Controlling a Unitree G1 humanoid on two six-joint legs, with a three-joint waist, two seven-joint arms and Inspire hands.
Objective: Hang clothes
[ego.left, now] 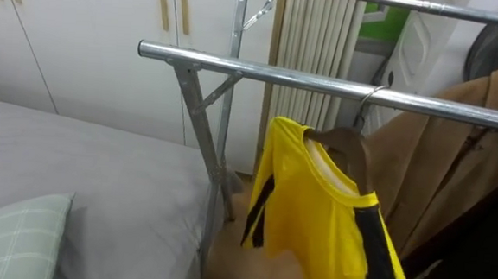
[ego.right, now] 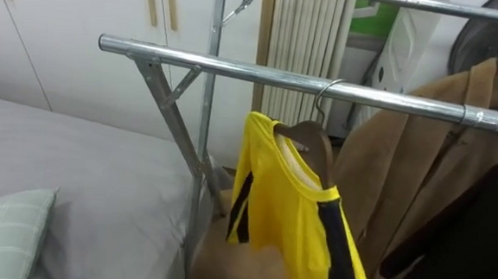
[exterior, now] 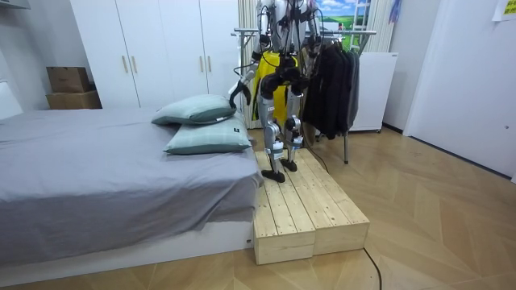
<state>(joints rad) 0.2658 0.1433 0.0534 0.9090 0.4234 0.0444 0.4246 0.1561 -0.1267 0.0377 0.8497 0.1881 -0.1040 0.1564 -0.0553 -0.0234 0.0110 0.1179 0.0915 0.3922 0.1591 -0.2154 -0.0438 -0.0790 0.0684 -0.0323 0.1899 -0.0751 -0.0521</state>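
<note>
Yellow shirt (ego.left: 331,214) is up on its hanger (ego.left: 346,145), hook over the near rail (ego.left: 322,82), just left of the brown coat (ego.left: 456,152). The rail runs left to right, and the shirt drops straight down from it, turned partly edge-on. The robot stands on the wooden platform (exterior: 310,205) beside the bed (exterior: 97,161), facing the rack. The left robot hand (exterior: 235,97) hangs low towards the pillows, and the right robot hand (exterior: 295,80) sits about level with the shirt and looks nearer to it. The left hand is open; whether the right is spread or curled, I cannot tell. The shirt looks hung.
</note>
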